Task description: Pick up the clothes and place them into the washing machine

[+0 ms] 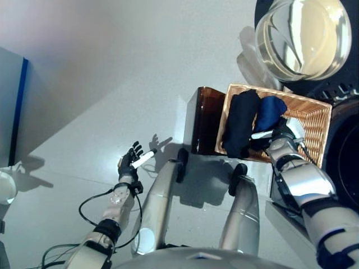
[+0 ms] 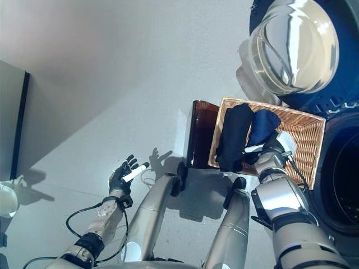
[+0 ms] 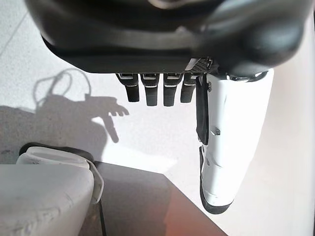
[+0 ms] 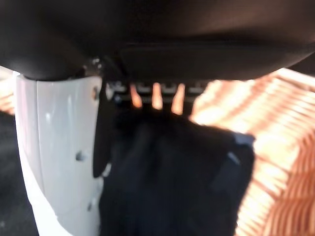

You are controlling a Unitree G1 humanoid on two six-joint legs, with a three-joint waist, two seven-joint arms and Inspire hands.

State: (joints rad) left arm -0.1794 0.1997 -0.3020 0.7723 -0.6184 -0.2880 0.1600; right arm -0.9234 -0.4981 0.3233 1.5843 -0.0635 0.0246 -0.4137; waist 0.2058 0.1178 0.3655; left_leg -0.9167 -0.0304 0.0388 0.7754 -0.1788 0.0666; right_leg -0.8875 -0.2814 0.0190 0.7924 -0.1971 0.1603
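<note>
Clothes (image 1: 242,122) in wicker basket (image 1: 310,120), right hand (image 1: 279,135) reaching in, grip unclear, left hand (image 1: 131,161) relaxed above floor (image 1: 101,84)

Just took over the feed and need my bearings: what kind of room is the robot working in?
Most likely a laundry corner. A front-loading washing machine stands with its round glass door swung open, and beside it a wicker basket holds dark clothes. The right hand is over the basket; the left hand hangs above bare floor.

You're looking at two garments in one wicker basket (image 1: 314,120): a black one (image 1: 240,123) and a navy one (image 1: 269,114). One washing machine (image 2: 336,168), one open glass door (image 1: 303,36), one brown stand (image 1: 205,120).
</note>
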